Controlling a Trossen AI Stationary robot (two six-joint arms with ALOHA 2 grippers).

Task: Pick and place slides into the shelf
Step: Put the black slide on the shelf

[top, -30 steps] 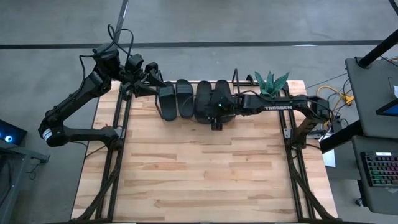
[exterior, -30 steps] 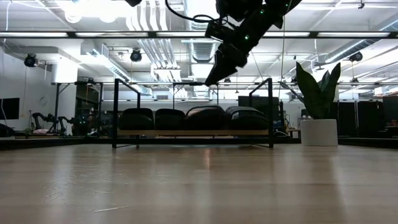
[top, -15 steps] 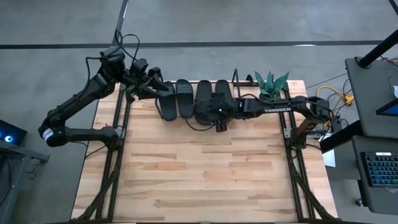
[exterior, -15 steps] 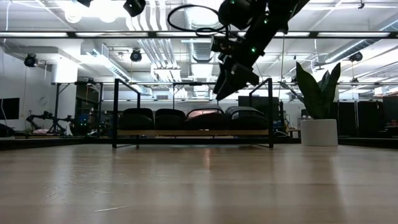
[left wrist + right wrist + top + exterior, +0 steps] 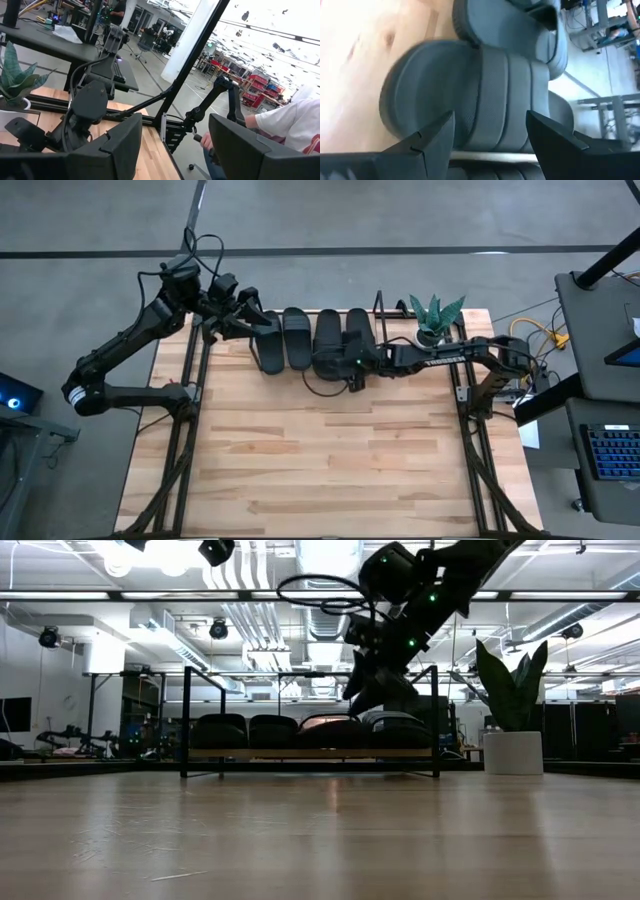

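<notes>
R grip jaws apart, empty | slide right below | soft foam, light, I'd pinch strap | L grip apart, idle

You've got four matte black slides side by side on the shelf, a low wood board with black wire end frames, at the table's far edge.

Four black slides sit in a row on one low shelf at the far edge of the tabletop. One potted plant stands just beside the shelf. Two robot arms reach toward the shelf, each with one tool: left tool, right tool.
</notes>
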